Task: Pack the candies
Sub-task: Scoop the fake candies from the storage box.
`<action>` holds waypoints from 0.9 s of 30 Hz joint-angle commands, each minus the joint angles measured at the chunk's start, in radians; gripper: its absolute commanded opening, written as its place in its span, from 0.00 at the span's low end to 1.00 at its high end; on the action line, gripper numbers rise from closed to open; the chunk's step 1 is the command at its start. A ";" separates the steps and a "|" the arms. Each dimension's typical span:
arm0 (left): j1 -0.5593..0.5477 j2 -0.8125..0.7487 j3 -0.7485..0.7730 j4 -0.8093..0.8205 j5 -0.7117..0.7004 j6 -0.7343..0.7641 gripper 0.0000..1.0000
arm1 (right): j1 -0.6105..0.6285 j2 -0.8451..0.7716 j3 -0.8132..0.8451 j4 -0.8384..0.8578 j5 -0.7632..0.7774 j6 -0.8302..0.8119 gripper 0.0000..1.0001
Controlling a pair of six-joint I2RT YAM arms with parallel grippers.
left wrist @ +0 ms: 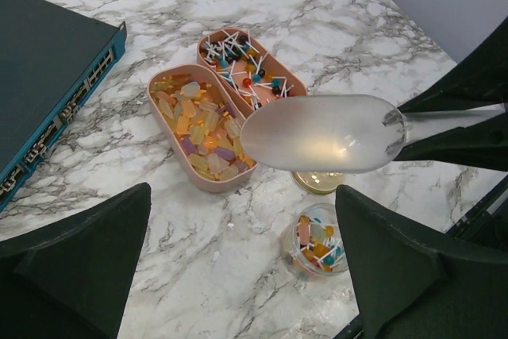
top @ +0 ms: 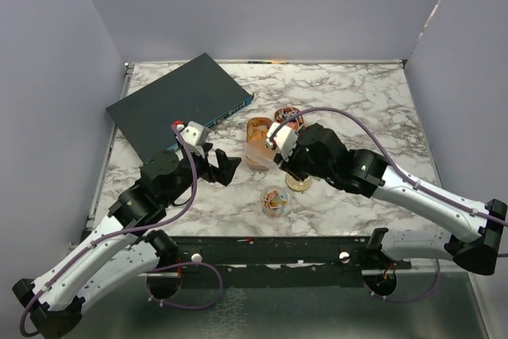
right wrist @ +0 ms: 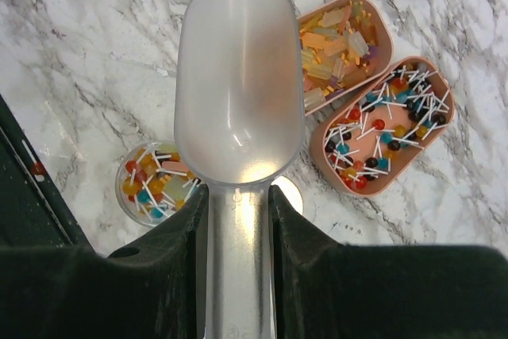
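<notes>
Your right gripper has its jaws closed narrow around the handle of a clear scoop. The scoop hangs above the marble table, and its bowl points past a small clear jar at the table's near edge.

Some candies already sit inside the jar. Many more lie beyond it in two peach trays that touch along their long sides. The left tray holds yellow and orange pieces. The right tray holds small red, blue and dark balls on white sticks.

A gold lid lies flat just beside the jar on its far right side. Your left gripper hovers left of the jar, jaws spread wide. A dark network switch lies well beyond the jar to the left.
</notes>
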 commanded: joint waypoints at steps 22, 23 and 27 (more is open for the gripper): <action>0.006 -0.111 -0.008 -0.045 -0.060 0.035 0.99 | -0.245 0.612 0.689 -0.694 -0.240 0.413 0.01; 0.006 -0.116 -0.008 -0.046 -0.055 0.035 0.99 | -0.252 0.632 0.707 -0.707 -0.250 0.422 0.00; 0.006 -0.125 -0.008 -0.046 -0.045 0.030 0.99 | -0.270 0.705 0.782 -0.758 -0.262 0.451 0.01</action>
